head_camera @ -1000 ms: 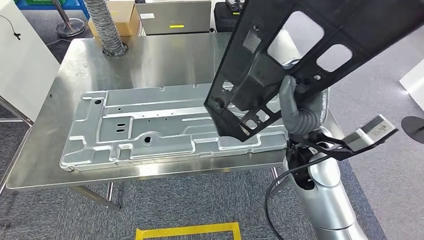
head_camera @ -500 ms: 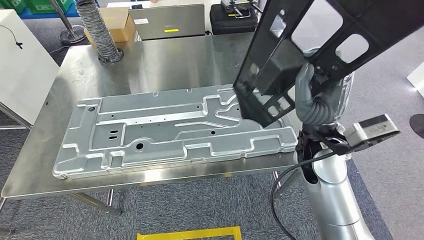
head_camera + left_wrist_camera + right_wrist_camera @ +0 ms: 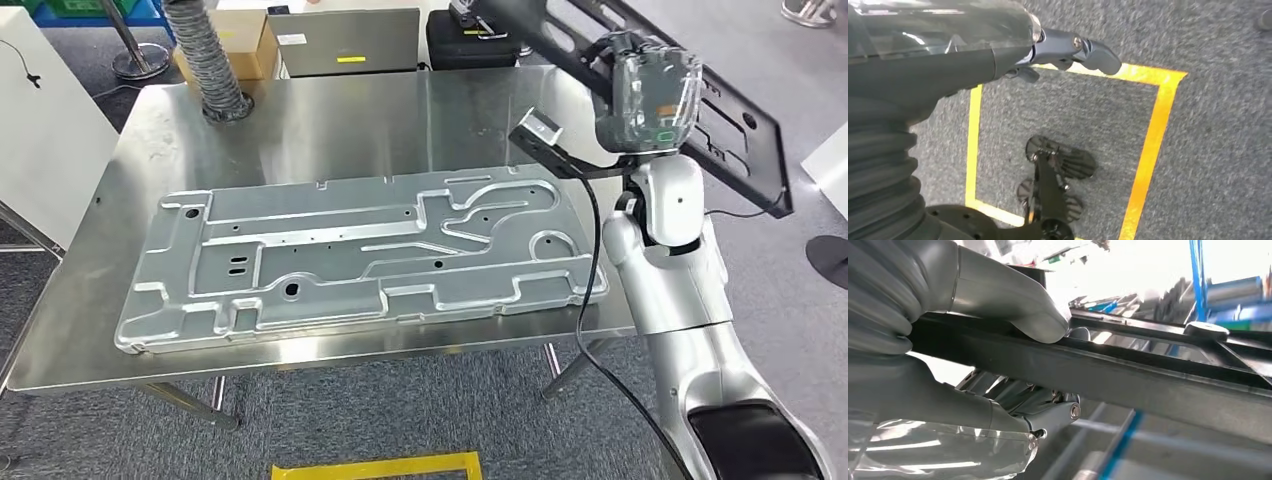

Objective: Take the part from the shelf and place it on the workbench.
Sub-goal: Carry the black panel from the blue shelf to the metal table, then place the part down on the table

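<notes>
Part, a black plastic frame, held up in the air off the far right corner of the workbench, tilted, not touching it. Right hand clamped on its edge, thumb on one face, fingers on the other. Left hand hanging over grey carpet with yellow tape, fingers open, holding nothing. Big stamped metal panel lying flat across the bench.
</notes>
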You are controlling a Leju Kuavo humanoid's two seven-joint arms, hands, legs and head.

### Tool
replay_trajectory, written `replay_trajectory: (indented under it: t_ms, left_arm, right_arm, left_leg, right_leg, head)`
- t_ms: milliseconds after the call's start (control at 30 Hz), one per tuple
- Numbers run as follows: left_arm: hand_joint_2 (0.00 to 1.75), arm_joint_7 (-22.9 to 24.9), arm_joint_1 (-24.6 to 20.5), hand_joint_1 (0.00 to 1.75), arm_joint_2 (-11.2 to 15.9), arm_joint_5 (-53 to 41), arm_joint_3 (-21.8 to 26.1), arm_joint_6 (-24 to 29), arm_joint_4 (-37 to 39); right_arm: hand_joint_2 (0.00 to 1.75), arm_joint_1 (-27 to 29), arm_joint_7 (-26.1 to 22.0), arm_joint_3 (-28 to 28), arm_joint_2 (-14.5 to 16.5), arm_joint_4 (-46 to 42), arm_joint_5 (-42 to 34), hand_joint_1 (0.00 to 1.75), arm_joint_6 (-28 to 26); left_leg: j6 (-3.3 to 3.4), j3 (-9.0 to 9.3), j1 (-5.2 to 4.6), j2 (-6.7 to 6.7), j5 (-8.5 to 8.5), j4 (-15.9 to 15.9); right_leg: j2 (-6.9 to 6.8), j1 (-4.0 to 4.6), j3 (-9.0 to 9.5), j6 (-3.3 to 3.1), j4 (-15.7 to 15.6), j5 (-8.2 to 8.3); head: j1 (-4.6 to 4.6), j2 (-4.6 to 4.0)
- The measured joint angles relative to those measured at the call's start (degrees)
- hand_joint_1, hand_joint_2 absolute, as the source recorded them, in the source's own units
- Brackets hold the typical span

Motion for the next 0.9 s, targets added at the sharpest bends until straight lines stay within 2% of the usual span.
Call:
replay_trajectory:
  t_ms: [67,100,133,167,233,267,300,400,467,500,567,600,633,667,733,767,800,900]
  left_arm:
    - [1.75,-0.1,-0.3,0.0,0.0,-0.3,-0.2,-0.1,0.0]
    - [1.75,-0.1,-0.4,0.0,0.0,-0.4,-0.3,-0.1,0.0]
    - [1.75,-0.1,-0.5,0.0,0.0,-0.5,-0.4,-0.1,0.0]
    - [1.75,-0.1,-0.5,0.0,0.0,-0.5,-0.5,-0.1,0.0]
    - [1.75,0.0,-0.5,0.0,-0.1,-0.5,-0.6,-0.1,0.0]
    - [1.75,0.0,-0.5,0.0,-0.2,-0.5,-0.6,-0.1,0.0]
    - [1.75,-0.1,-0.5,0.0,-0.2,-0.5,-0.6,-0.1,0.0]
    - [1.75,-0.4,-0.4,0.0,-0.2,-0.6,-0.6,-0.2,0.0]
    - [1.75,-0.5,-0.4,0.0,-0.2,-0.7,-0.6,-0.2,0.0]
    - [1.75,-0.5,-0.5,0.0,-0.2,-0.7,-0.7,-0.2,0.0]
    - [1.75,-0.6,-0.5,0.0,-0.2,-0.9,-0.7,-0.2,0.0]
    - [1.75,-0.8,-0.5,0.0,-0.2,-1.0,-0.7,-0.2,0.0]
    - [1.75,-1.2,-0.4,0.0,-0.2,-1.1,-0.7,-0.2,0.0]
    - [1.75,-1.7,-0.3,0.0,-0.2,-1.2,-0.7,-0.1,0.0]
    - [1.75,-3.0,-0.2,0.0,-0.2,-1.3,-0.7,0.2,0.0]
    - [1.75,-3.6,-0.2,0.0,-0.2,-1.3,-0.7,0.3,0.0]
    - [1.75,-4.0,-0.2,0.0,-0.2,-1.3,-0.7,0.3,0.0]
    - [1.75,-4.6,0.0,0.0,-0.2,-1.4,-0.8,0.8,0.0]
  right_arm:
    - [1.75,-4.0,1.8,5.2,1.2,9.1,2.2,1.75,1.3]
    - [1.75,-5.6,2.6,8.2,2.1,13.3,2.4,1.75,1.9]
    - [1.75,-7.0,3.0,11.3,3.2,17.4,2.5,1.75,2.4]
    - [1.75,-8.3,3.1,14.2,4.5,21.1,2.6,1.75,2.9]
    - [1.75,-10.7,2.7,19.5,7.5,27.5,2.7,1.75,4.1]
    - [1.75,-11.8,2.2,21.7,9.0,30.2,2.6,1.75,4.7]
    - [1.75,-12.6,1.5,23.7,10.5,32.6,2.5,1.75,5.3]
    - [1.75,-13.5,-2.5,27.6,14.2,38.2,0.1,1.75,7.4]
    - [1.75,-13.5,-5.6,28.3,16.0,40.5,-2.8,1.75,8.2]
    - [1.75,-13.5,-6.7,28.4,16.8,41.3,-4.0,1.75,8.4]
    - [1.75,-13.2,-9.1,28.6,18.0,42.9,-6.7,1.75,9.0]
    - [1.75,-12.9,-10.6,28.6,18.5,43.5,-8.2,1.75,9.4]
    - [1.75,-12.5,-12.3,28.6,19.1,44.2,-9.9,1.75,9.9]
    - [1.75,-11.9,-13.8,28.6,19.6,44.6,-11.4,1.75,10.4]
    - [0.87,-10.8,-15.8,28.6,20.9,45.3,-13.7,0.87,11.2]
    - [0.44,-10.4,-16.3,28.6,21.4,45.6,-14.4,0.44,11.4]
    - [0.0,-10.1,-16.7,28.6,21.9,45.8,-15.1,0.0,11.7]
    - [0.0,-9.0,-17.8,28.6,23.0,46.1,-17.6,0.0,12.7]
  left_leg:
    - [0.08,-0.05,-0.02,0.06,0.04,0.0]
    - [0.06,-0.02,-0.01,0.07,0.02,0.1]
    - [-0.01,0.01,0.02,0.07,-0.03,0.2]
    - [-0.14,0.05,0.05,0.06,-0.13,0.3]
    - [-0.65,0.0,0.02,0.02,-0.5,0.8]
    - [-0.94,-0.15,-0.06,-0.02,-0.68,1.1]
    - [-1.27,-0.31,-0.12,-0.07,-0.77,1.2]
    - [-2.29,-0.51,0.1,-0.19,-0.79,1.1]
    - [-2.88,-1.27,0.26,-0.11,-2.19,2.9]
    - [-3.09,-2.42,0.31,-0.05,-3.66,5.5]
    - [-3.37,-6.06,0.33,-0.02,-7.03,13.4]
    - [-3.43,-7.66,0.33,-0.02,-7.83,16.5]
    - [-3.43,-8.4,0.33,-0.02,-7.51,17.6]
    - [-3.34,-7.92,0.34,-0.01,-5.99,16.1]
    - [-2.96,-4.47,0.32,-0.01,-1.76,8.2]
    - [-2.7,-2.76,0.22,-0.04,-0.45,4.5]
    - [-2.45,-1.68,0.1,-0.06,0.15,2.2]
    - [-1.77,-1.18,0.02,-0.11,0.08,1.1]
  right_leg:
    - [-0.07,-0.11,-3.72,0.31,7.9,-3.28]
    - [-0.08,-0.17,-4.97,0.41,10.4,-3.8]
    - [-0.1,-0.25,-5.29,0.44,10.9,-3.25]
    - [-0.12,-0.35,-4.48,0.42,8.9,-1.63]
    - [-0.15,-0.46,-0.99,0.26,1.2,2.28]
    - [-0.12,-0.43,0.42,0.04,-2.0,3.33]
    - [-0.1,-0.32,1.19,-0.21,-3.9,3.67]
    - [-0.11,0.03,1.39,-1.41,-4.9,3.46]
    - [-0.21,-0.04,1.66,-2.32,-5.3,3.66]
    - [-0.24,-0.07,1.79,-2.65,-5.5,3.72]
    - [-0.19,0.08,1.94,-3.02,-5.5,3.63]
    - [-0.15,0.16,2.06,-3.12,-5.5,3.55]
    - [-0.09,0.22,2.21,-3.18,-5.5,3.45]
    - [0.0,0.27,2.37,-3.17,-5.5,3.33]
    - [0.23,0.34,2.66,-2.96,-5.3,3.02]
    - [0.33,0.45,2.69,-2.76,-5.2,2.86]
    - [0.38,0.54,2.67,-2.52,-5.2,2.79]
    - [0.37,0.66,2.66,-1.65,-5.3,2.73]
  head:
    - [0.17,0.0]
    - [0.18,0.0]
    - [0.21,0.0]
    - [0.22,0.0]
    - [0.2,0.0]
    - [0.17,0.01]
    - [0.09,0.01]
    - [-0.09,0.0]
    - [-0.17,0.0]
    - [-0.23,0.0]
    - [-0.29,0.0]
    - [-0.29,0.0]
    - [-0.28,0.0]
    - [-0.29,0.0]
    - [-0.28,0.0]
    - [-0.28,0.0]
    - [-0.26,0.0]
    - [-0.25,0.01]
